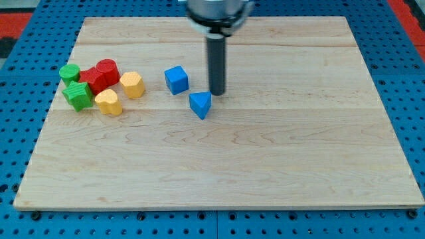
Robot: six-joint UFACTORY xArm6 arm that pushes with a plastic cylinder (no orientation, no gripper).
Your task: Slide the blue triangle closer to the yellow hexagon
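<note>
The blue triangle (200,104) lies near the middle of the wooden board (265,172). My tip (217,92) stands just to its upper right, very close to it or touching it. The yellow hexagon (132,84) sits to the view's left, in a cluster of blocks. A blue cube (176,79) lies between the hexagon and the triangle, a little higher in the view.
At the view's left are a yellow heart-like block (109,102), a red cylinder (107,69), a red star-like block (93,79), a green cylinder (69,73) and a green star-like block (78,95). The board rests on a blue pegboard (412,79).
</note>
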